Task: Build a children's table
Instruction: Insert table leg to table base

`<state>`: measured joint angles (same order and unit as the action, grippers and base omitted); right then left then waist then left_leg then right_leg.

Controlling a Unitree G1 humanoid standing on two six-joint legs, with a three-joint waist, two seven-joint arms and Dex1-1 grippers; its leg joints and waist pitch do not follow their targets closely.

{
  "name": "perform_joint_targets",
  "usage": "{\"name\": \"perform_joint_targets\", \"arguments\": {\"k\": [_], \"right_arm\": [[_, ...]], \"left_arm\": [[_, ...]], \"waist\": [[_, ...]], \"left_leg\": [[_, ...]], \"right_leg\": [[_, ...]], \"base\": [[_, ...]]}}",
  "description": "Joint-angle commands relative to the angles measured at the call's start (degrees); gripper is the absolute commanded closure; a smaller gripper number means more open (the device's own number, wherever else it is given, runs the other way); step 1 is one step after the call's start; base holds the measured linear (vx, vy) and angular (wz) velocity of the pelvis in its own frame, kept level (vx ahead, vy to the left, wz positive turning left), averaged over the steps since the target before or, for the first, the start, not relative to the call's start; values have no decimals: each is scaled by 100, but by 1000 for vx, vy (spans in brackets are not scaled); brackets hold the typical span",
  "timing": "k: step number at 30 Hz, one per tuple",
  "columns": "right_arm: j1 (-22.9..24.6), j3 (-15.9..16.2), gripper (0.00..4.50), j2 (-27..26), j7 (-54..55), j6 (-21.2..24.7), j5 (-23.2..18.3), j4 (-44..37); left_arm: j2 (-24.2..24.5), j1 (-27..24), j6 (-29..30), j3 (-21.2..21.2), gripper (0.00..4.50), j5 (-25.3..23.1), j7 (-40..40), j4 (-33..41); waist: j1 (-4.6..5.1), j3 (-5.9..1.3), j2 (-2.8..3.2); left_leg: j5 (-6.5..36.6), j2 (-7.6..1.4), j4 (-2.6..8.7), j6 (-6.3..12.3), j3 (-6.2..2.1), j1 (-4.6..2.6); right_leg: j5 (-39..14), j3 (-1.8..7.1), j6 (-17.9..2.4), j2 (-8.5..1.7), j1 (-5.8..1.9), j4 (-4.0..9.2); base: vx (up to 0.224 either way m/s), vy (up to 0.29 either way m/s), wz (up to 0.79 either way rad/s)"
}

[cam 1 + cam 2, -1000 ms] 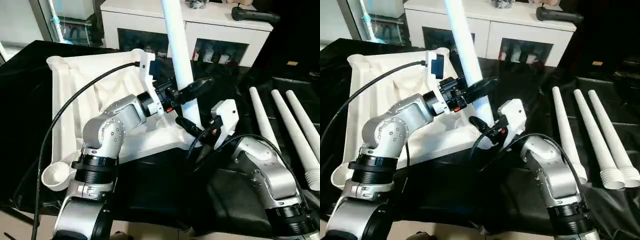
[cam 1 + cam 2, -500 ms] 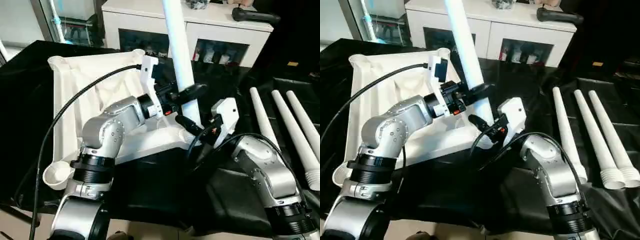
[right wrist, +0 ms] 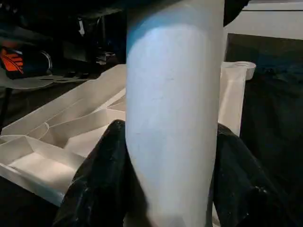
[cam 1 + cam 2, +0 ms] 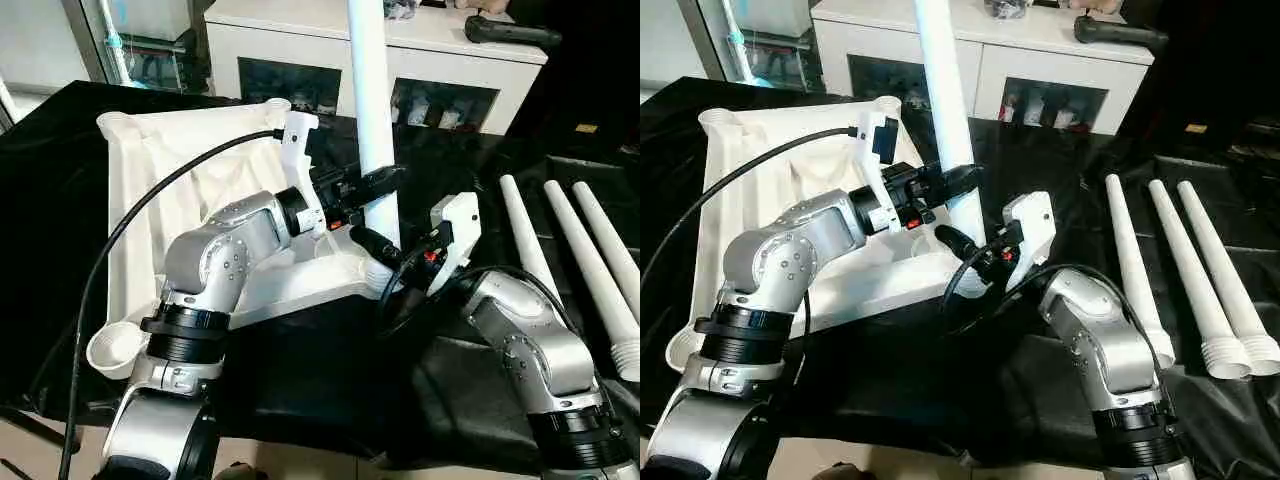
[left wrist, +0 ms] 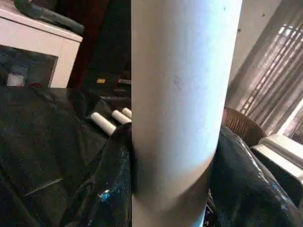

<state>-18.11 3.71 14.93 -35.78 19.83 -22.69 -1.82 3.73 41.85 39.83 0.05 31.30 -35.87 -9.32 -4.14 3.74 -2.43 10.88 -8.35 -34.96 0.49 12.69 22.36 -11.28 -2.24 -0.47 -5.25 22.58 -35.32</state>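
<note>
The children's table lies as a white tabletop (image 4: 150, 180), ribbed underside up, on a black-covered surface. One white leg (image 4: 372, 120) stands nearly upright in the tabletop's near right corner socket. My left gripper (image 4: 378, 185) is shut on this leg partway up; its black fingers (image 5: 106, 189) press both sides of the tube. Just below it, near the socket, my right gripper (image 4: 380, 250) is shut on the same leg, with its fingers (image 3: 97, 189) hugging the tube. Three more legs (image 4: 590, 260) lie side by side at the right.
A white cabinet (image 4: 300, 45) with glass doors stands behind the work, with a black handheld object (image 4: 505, 32) on top. Open round sockets show at the tabletop's near left corner (image 4: 112, 345) and far left corner (image 4: 115, 122). A black cable (image 4: 130, 230) arcs over the tabletop.
My left gripper's fingers have closed around the standing leg. The leg has swung from a lean to nearly upright. The right gripper has kept its grip low on the leg.
</note>
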Motion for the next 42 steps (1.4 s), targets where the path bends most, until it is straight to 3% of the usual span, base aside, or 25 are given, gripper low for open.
{"name": "perform_joint_targets", "arguments": {"k": [1,4,9,17,21,23,26,30,35,42], "right_arm": [[-12,-145,264,69,-39,43,-81,-196],[-33,-205,194,80,-104,233,-280,-219],[-37,-286,153,174,-258,491,-497,-261],[-259,-869,90,715,-849,1642,-1680,-408],[-441,-1049,55,1082,-998,2088,-1857,-257],[-521,-960,41,1379,-1154,2330,-1722,-81],[-620,-940,20,1467,-1188,2618,-1838,21],[-754,-911,14,1530,-1261,2928,-2104,30],[-917,-1217,14,1427,-1220,3396,-2638,45],[-901,-1213,14,1527,-1259,3589,-2640,110]], "left_arm": [[-34,181,71,-95,260,-22,29,50],[29,250,63,-199,260,-143,39,69],[101,309,74,-305,261,-211,-32,129],[156,408,256,-267,262,-95,-114,133],[199,444,437,-182,262,118,-239,162],[184,475,727,-68,262,370,-289,183],[110,519,1033,87,262,587,-210,157],[27,638,1478,274,262,760,11,-17],[-25,789,1774,450,262,630,585,-420],[-92,860,1822,641,262,308,1305,-728]], "waist": [[-11,-447,62],[-20,-450,65],[-45,-454,48],[-104,-453,37],[-111,-445,62],[-109,-431,64],[-101,-436,52],[-115,-436,36],[-131,-443,14],[-137,-450,0]], "left_leg": [[577,-485,412,111,-275,-195],[581,-485,409,114,-274,-202],[481,-484,399,168,-272,-199],[504,-491,393,172,-273,-207],[532,-479,392,97,-270,-219],[591,-474,394,40,-262,-216],[713,-468,391,-18,-267,-214],[621,-478,381,33,-270,-206],[495,-471,364,148,-269,-206],[414,-481,366,133,-275,-197]], "right_leg": [[114,220,-1441,-375,-260,301],[119,222,-1434,-375,-256,303],[220,222,-1443,-375,-268,290],[67,212,-1479,-385,-275,292],[-75,206,-1477,-378,-262,301],[-135,203,-1485,-373,-259,315],[-303,206,-1494,-391,-273,330],[-314,215,-1510,-408,-280,339],[-311,210,-1515,-405,-276,338],[-278,202,-1456,-408,-279,338]], "base": [[0,0,0],[0,0,0],[0,0,0],[0,0,0],[0,0,0],[0,0,0],[0,0,0],[0,0,0],[0,0,0],[0,0,0]]}}
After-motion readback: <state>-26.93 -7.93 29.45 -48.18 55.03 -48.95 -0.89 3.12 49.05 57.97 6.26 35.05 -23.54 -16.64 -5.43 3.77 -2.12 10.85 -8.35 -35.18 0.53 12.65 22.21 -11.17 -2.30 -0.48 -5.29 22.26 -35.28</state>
